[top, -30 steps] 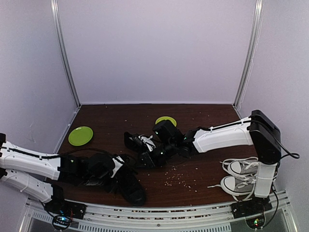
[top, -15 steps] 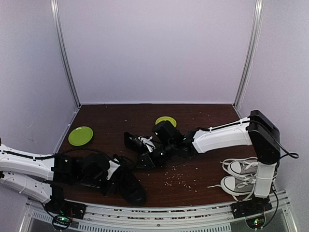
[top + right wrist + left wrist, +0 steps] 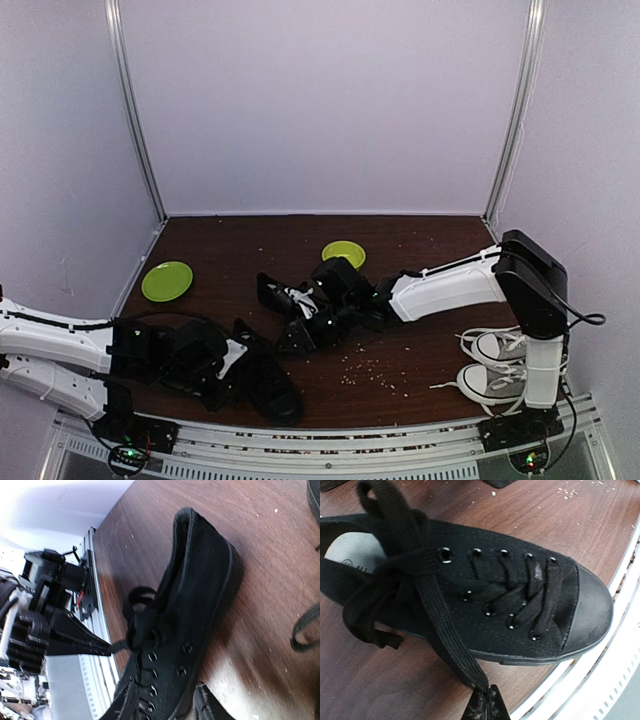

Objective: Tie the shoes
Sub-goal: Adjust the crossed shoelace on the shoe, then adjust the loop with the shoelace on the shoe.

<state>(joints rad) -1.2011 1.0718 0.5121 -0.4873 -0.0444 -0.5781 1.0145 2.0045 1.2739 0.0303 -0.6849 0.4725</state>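
The near shoe fills the left wrist view: an all-black low-top with a black rubber toe cap and two rows of metal eyelets. It lies on the dark wood table with its toe at the near rail. One flat black lace runs taut from the tangle at the tongue straight down to the left gripper, whose jaws are pinched together on its end. Only the fingertips show there, cut off by the bottom edge.

From overhead that shoe sits at the near left, black on black against the left arm, and the lace cannot be made out. The far shoe lies mid-table, partly covered by the right arm's wrist.

The right wrist view adds the side profile: heel collar up, the lace stretched level to the left gripper's fingers. The right gripper has its jaws apart, with nothing visibly clamped. A loose lace loop pokes in at the right edge.

Beyond lie two green plates, scattered crumbs and grey-and-white sneakers at the near right.
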